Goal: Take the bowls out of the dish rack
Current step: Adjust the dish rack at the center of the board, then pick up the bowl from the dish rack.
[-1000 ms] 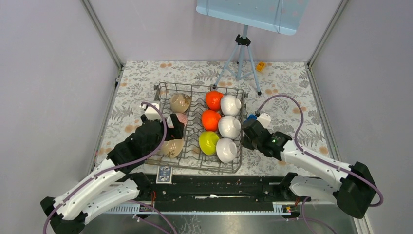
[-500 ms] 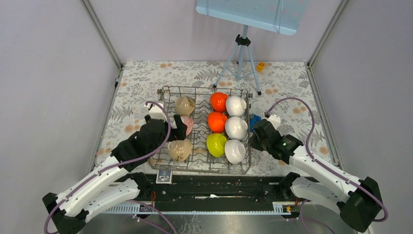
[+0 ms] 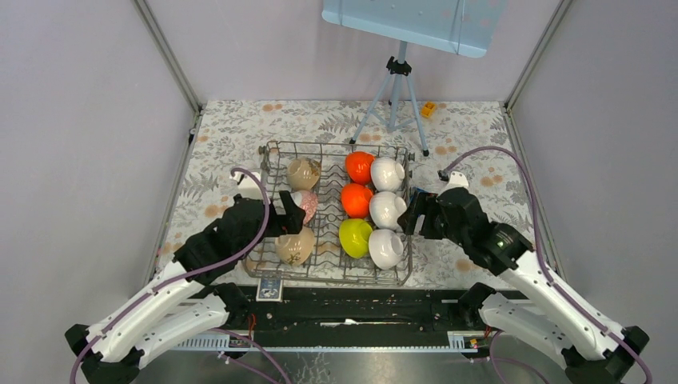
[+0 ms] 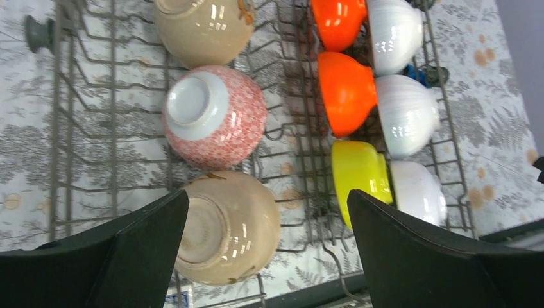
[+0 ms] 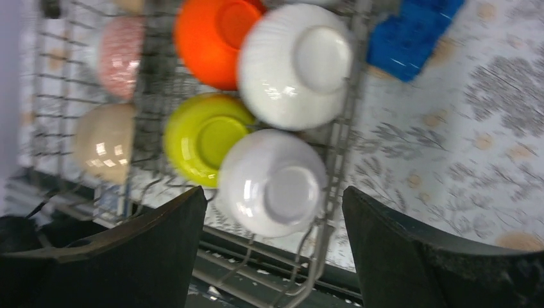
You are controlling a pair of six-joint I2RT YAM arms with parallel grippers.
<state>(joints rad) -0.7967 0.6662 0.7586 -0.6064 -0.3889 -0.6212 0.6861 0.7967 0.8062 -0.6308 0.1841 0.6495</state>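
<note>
1. Tabletop (image 3: 480, 128): a surface with a leaf print that carries everything below.
2. Dish rack (image 3: 326, 180): a grey wire basket with rows of upright tines. It stands on the tabletop between the two arms, and all nine bowls sit inside it.
3. Tripod (image 3: 396, 96): light blue, standing on the tabletop beyond the rack's far edge.
4. Left claw (image 4: 267, 199): its jaws are spread wide and grip nothing. It hangs over the rack's left column, above the near beige bowl (image 3: 293, 246).
5. Right claw (image 5: 274, 192): its jaws are also spread wide and empty. It is poised at the rack's right side, above the near white bowl (image 3: 386, 248).
6. Bowls, left column, far to near: the far beige bowl (image 3: 302, 170), the pink patterned bowl (image 3: 304, 204), then the near beige bowl.
7. Bowls, middle column, far to near: the far orange bowl (image 3: 359, 166), the second orange bowl (image 3: 356, 199), then the lime-yellow bowl (image 3: 355, 237). Each leans on its side against a white neighbour.
8. Bowls, right column, far to near: the far white bowl (image 3: 388, 173), the middle white bowl (image 3: 388, 210), then the near white bowl.
9. Blue block (image 5: 410, 35): lies on the tabletop just outside the rack's right wall.
</note>
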